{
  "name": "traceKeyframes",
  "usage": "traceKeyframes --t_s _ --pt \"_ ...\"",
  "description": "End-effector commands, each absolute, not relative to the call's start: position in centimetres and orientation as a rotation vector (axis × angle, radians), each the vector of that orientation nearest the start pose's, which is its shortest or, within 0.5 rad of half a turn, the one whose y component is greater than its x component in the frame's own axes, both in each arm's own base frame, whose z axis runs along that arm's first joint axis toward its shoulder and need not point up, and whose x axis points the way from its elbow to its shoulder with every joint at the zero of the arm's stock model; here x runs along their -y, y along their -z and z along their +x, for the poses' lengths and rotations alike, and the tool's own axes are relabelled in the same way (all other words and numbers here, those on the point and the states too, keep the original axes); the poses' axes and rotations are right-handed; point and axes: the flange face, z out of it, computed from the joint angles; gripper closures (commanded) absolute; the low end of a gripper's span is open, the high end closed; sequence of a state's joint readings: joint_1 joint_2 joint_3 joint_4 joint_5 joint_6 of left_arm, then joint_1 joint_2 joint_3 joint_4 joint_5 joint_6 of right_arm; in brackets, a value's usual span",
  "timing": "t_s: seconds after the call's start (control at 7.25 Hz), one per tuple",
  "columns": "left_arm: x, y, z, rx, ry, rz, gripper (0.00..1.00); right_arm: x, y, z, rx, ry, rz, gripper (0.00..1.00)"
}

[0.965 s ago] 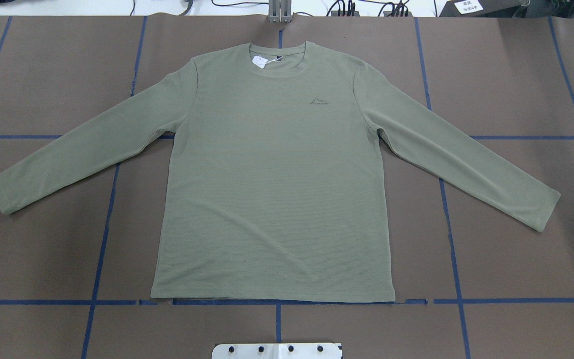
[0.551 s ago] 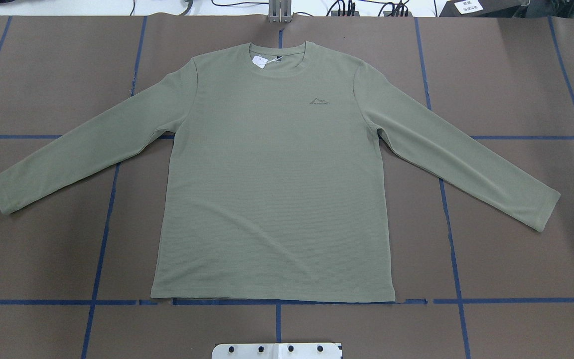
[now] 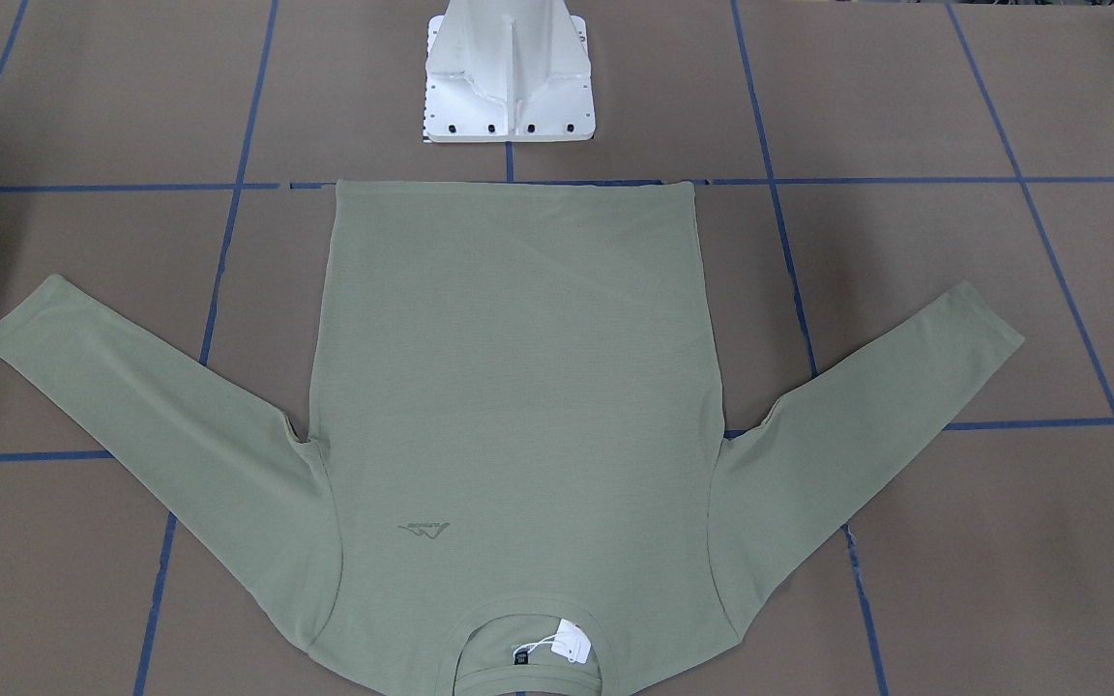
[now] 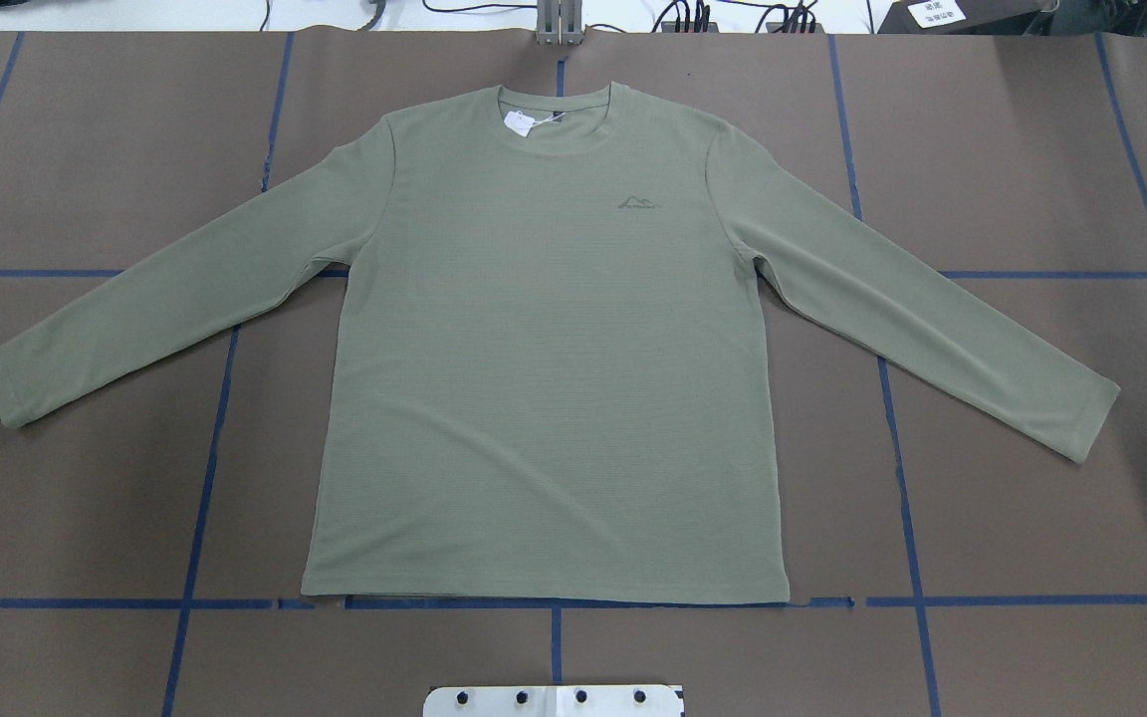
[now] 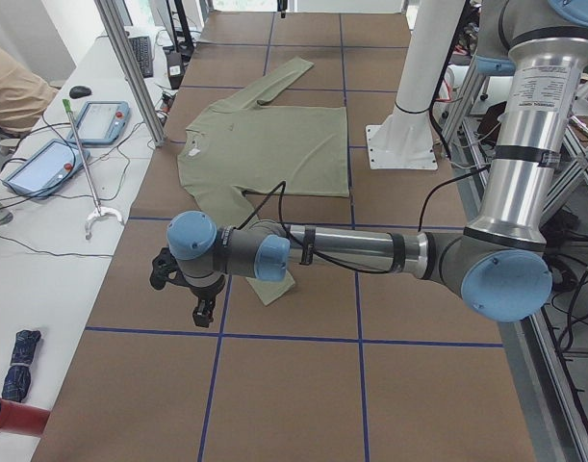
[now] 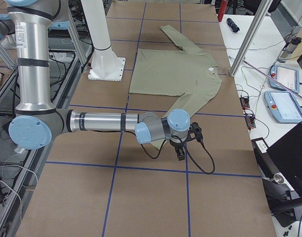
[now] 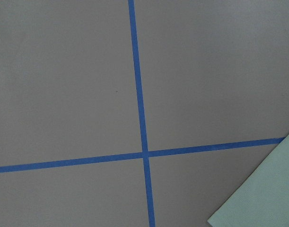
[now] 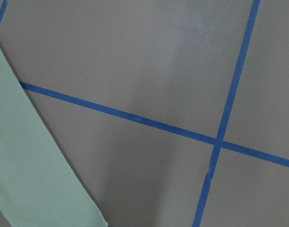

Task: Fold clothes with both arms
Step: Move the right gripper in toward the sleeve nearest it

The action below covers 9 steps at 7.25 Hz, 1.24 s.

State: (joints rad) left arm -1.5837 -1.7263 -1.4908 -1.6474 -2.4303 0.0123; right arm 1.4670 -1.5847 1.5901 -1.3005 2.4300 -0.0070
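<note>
Left gripper (image 5: 205,314) and right gripper (image 6: 181,154) hung over the brown table (image 4: 1032,149) just outside the sleeve cuffs; jaws open or closed, couldn't tell from here. Shirt (image 4: 544,378) lay flat, face up, mid-table, collar at 12 o'clock, sleeves out toward 8 and 4. Folding looked unstarted; next, each arm likely needed to reach in for a cuff.

Collar (image 3: 509,607) partly off the bottom edge; left claw (image 5: 204,316), right claw (image 6: 181,154) small in view, open or closed unclear.
</note>
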Motion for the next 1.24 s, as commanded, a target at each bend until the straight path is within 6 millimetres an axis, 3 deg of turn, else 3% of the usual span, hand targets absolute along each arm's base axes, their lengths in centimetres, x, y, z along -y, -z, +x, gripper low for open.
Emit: traceKeyframes --t_s 0.0,0.14,0.28,0.55,0.69,1.1 --pt "56.5 -58.4 -6.2 -0.854 -0.092 0.189 0.0 50.4 -62.0 -0.3 0.863 0.236 0.211 0.0" --pt "56.5 -58.4 -6.2 -0.851 -0.095 0.191 0.0 50.4 -62.1 -0.5 0.861 0.227 0.204 0.0" --pt "56.5 -58.3 -6.2 -0.851 -0.094 0.192 0.0 50.5 -61.9 -2.3 0.875 0.158 0.144 0.0" --pt "56.5 -58.1 -6.1 -0.86 -0.095 0.194 0.0 50.4 -62.1 -6.7 0.843 0.135 0.092 0.0" --pt "56.6 -57.8 -5.9 -0.86 -0.103 0.202 0.0 49.9 -61.5 -10.1 0.866 0.059 0.051 0.0" --pt "56.7 -56.8 -5.8 -0.859 -0.121 0.241 0.0 47.6 -65.7 -16.2 0.89 -0.082 0.042 0.0"
